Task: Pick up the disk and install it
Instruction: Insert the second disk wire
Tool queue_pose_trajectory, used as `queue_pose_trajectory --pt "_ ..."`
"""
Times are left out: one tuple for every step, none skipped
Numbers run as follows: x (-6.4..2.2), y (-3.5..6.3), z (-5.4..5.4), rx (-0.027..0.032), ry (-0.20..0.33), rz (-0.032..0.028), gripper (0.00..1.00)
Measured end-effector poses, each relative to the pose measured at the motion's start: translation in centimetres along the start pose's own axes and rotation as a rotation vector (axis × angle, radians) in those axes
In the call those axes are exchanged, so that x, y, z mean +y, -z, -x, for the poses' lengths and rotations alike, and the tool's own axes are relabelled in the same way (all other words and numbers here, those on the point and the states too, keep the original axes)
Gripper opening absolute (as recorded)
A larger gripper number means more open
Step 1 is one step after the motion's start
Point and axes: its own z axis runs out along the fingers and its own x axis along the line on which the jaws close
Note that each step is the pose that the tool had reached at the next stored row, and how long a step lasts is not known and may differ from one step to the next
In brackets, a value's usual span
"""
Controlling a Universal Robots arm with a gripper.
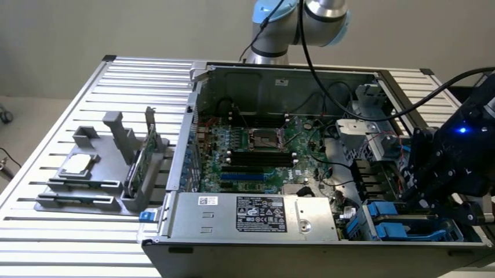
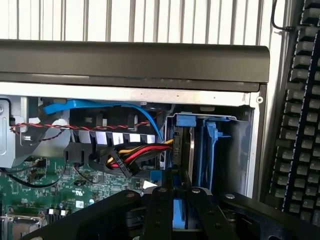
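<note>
while the tool [image 2: 181, 207] grips the disk [image 2: 182, 150] narrowly, it should stay square to the blue bay [image 2: 217, 145] rails.

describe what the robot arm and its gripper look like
The arm is silver-grey metal tube with light blue joint caps, and a black cable runs down from it. The gripper is black and blocky, with a small glowing blue light on its body and black linkage fingers showing bolt heads.
</note>
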Motion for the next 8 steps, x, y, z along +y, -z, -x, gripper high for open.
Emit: queue_pose_trajectory --pt "0.01 -0.01 0.01 0.0023 0.0 0.0001 0.17" --pt "0.01 -0.03 0.02 0.0046 0.0 0.0002 0.17" --pt "0.02 -0.05 0.03 0.0069 0.0 0.0003 0.17" --pt "0.02 -0.07 0.05 0.0091 0.0 0.0004 0.17" --pt "0.02 -0.1 0.08 0.0112 0.0 0.0004 0.17" --pt "0.02 -0.12 0.11 0.0132 0.0 0.0005 0.17" --pt "0.02 -0.14 0.13 0.0151 0.0 0.0006 0.17" --pt "0.02 -0.15 0.16 0.0167 -0.001 0.0006 0.17"
